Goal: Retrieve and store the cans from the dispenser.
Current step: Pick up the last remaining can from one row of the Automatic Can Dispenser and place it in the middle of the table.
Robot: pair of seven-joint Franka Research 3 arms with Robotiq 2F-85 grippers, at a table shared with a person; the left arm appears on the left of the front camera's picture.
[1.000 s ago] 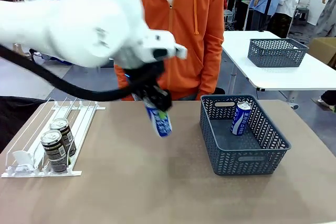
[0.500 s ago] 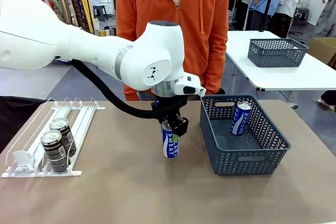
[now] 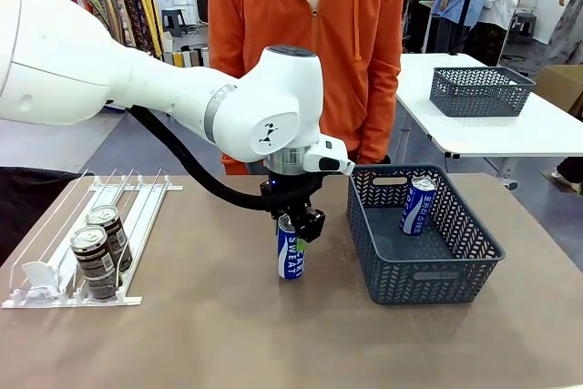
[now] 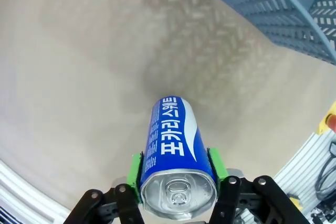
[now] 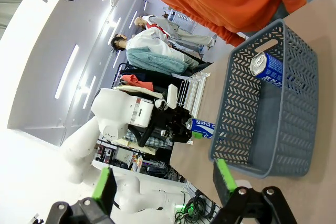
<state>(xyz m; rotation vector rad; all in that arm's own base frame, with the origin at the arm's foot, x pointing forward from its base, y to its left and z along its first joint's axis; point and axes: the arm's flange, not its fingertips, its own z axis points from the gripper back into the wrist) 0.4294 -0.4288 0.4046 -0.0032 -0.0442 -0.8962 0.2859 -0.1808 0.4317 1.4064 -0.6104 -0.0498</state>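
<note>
Blue can [image 3: 290,257] swung upright beside basket [image 3: 364,225]; wrist view: left tool [image 4: 177,165] pads clamp it; right tool [image 5: 164,181] wide, empty.

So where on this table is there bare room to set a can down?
Bare tabletop between the dispenser and the blue can, and along the near edge. Tight between that can, in the left end effector, and the basket.
</note>
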